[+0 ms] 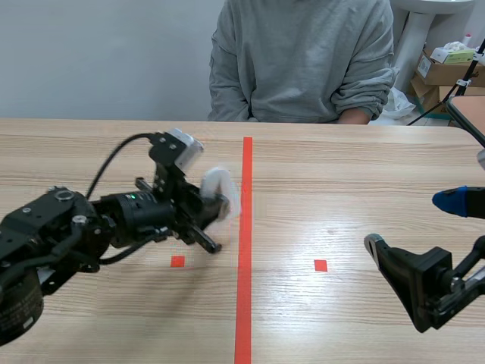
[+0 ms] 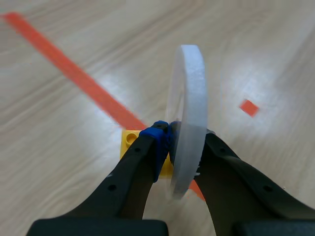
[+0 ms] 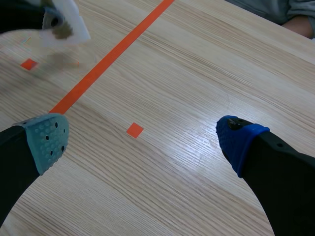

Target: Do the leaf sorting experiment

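A white round disc [image 2: 189, 98] stands on edge between the fingers of my left gripper [image 2: 186, 137], which is shut on it. In the scene view the disc [image 1: 217, 187] hangs just left of the long orange tape line, and the left gripper [image 1: 214, 206] holds it a little above the table. A small yellow studded block [image 2: 129, 139] is up at the gripper's fingertips, beside the disc; the scene view hides it. My right gripper [image 3: 142, 141] is open over bare wood with nothing between its fingers. It hangs above the table's right [image 1: 417, 227] side. The disc [image 3: 66, 22] shows far ahead of it.
A person in a grey sweatshirt [image 1: 303, 61] sits across the table, arms resting at the far edge. Cardboard boxes [image 1: 447, 72] stand behind at the far right. Small orange tape squares [image 1: 320, 265] mark the wood on both sides of the line.
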